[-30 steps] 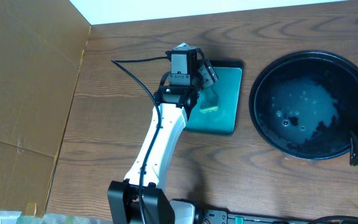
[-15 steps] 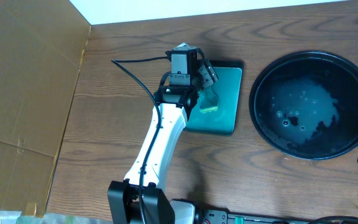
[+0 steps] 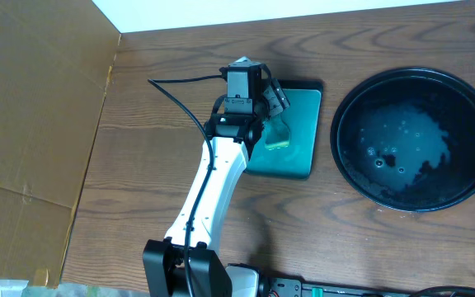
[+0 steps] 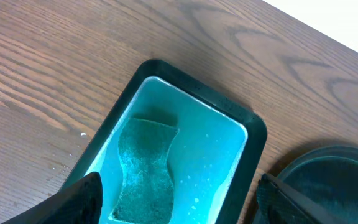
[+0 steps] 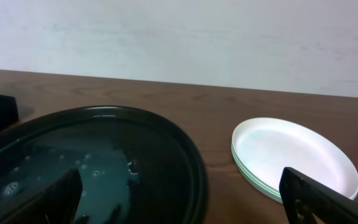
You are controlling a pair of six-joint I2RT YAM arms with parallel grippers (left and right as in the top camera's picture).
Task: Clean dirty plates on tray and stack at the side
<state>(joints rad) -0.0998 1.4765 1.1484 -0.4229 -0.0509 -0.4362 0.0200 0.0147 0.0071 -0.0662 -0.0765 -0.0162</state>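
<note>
Well, the plates are off the tray and stacked on my right

Leftmost, my left gripper hangs over the small teal tray with its fingers spread wide and nothing between them. The green sponge lies flat in that tray below, untouched by either finger.

Right of that, the big round black tray sits on the wooden table. Its floor is wet and beaded with drops, and it carries no plate.

Further right, my right gripper is low beside the black tray, its fingers well apart and empty. The plates are stacked on the table just past the tray's rim, apart from it, outside what the overhead camera covers. The top face looks clean; how many lie under it I cannot count for sure.

I judge these plates stiff and light, with a smooth face that would be slick if damp. They could chip if dropped, though I cannot tell the material. Nested like this, only the raised rim offers a hold. I would take the near edge with one finger over the lip and one beneath, and lift level so the plate below does not drag along
</note>
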